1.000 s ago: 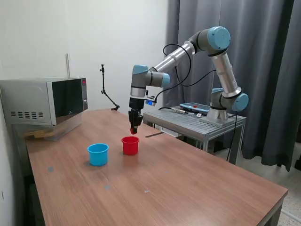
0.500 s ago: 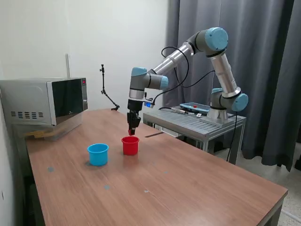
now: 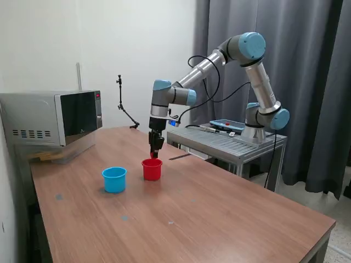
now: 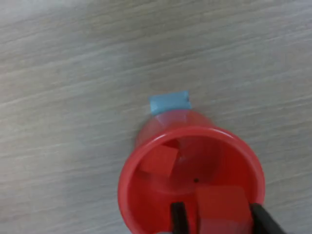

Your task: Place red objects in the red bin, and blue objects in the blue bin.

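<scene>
The red bin (image 3: pixel 152 169) stands on the wooden table, with the blue bin (image 3: pixel 114 179) beside it on the exterior view's left. My gripper (image 3: pixel 155 154) hangs just above the red bin's rim. In the wrist view, the gripper (image 4: pixel 220 222) is shut on a red cube (image 4: pixel 219 207) held over the red bin (image 4: pixel 190 130). Another red cube (image 4: pixel 160 160) lies on the bin's floor. No blue objects are in view; the inside of the blue bin is hidden.
A microwave (image 3: pixel 52 118) sits at the table's back on the exterior view's left. A metal stand (image 3: pixel 230 141) carrying the arm's base is beyond the table's far edge. A small light blue tape patch (image 4: pixel 169 102) lies on the table beside the red bin.
The gripper has come down a little, ending right over the red bin. Both bins stay put.
</scene>
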Tool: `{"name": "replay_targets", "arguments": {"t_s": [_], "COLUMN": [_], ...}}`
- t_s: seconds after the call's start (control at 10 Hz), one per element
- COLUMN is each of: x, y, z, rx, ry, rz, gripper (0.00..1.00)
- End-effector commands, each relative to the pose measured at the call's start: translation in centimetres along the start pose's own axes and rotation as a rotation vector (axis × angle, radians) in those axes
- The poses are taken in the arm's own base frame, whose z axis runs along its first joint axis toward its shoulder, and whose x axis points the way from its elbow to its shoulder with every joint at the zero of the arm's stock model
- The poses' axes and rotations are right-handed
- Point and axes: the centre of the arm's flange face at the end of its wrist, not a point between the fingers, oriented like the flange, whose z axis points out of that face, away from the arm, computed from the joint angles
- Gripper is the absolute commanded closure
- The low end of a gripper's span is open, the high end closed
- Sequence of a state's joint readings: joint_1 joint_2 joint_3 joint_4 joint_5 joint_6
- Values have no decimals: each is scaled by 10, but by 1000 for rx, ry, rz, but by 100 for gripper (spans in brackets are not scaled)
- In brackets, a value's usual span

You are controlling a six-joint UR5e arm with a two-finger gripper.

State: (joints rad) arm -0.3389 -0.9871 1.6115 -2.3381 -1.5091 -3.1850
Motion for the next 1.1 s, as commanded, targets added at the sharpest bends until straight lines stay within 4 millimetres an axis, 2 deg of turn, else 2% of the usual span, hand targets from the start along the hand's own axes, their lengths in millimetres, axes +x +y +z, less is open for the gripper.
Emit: {"name": "replay_targets", "arguments": {"t_s": [0.0,0.6,0.8,0.9,1.0], "x": [-1,2,6,10,11], "y": [-1,-2,-3,-2,-9], "z": [0,-1,-12,-24,-30], "rx": [2,16,45,38,88], "ry": [-9,-11,-8,-8,-7], "rz": [7,1,-4,-9,-7], "gripper": [0,0,0,0,0]}}
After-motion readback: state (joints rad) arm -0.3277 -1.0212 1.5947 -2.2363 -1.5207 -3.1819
